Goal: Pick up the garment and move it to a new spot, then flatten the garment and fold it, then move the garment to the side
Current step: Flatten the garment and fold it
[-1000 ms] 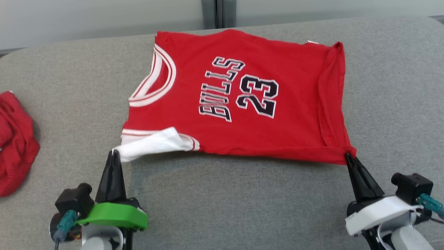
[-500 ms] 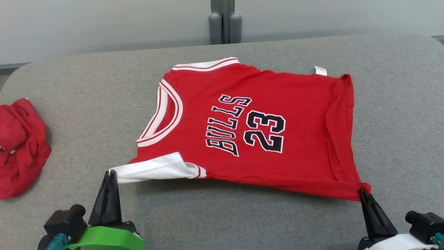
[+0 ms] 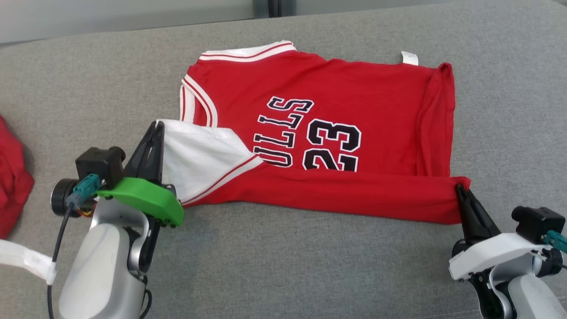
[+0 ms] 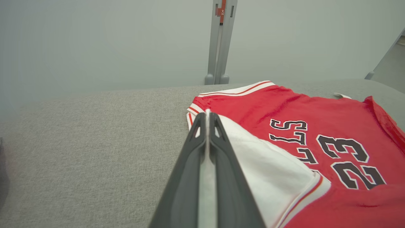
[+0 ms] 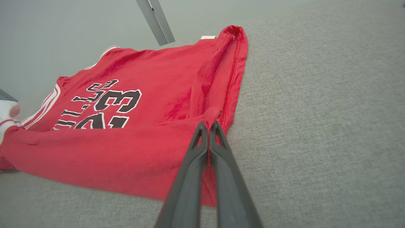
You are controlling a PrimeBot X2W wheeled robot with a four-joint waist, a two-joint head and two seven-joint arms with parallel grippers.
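The left tool is clamped shut on the near-left corner of the red sleeveless jersey with white trim and black "BULLS 23" lettering. That corner is lifted and turned over, so its white inside faces up. The right tool is pinched tight on the near-right hem corner.

Between the two tools the jersey's near edge is doubled back over itself. The rest lies flat at the middle of the grey fabric-covered counter, reaching toward its far edge.

I judge the jersey light, limp and thin. It will likely sag between grips and slide easily on itself, so the corners and hems are the best holds.

By count there are two tools, one jersey with one white label, and one crumpled red cloth at the counter's left edge.
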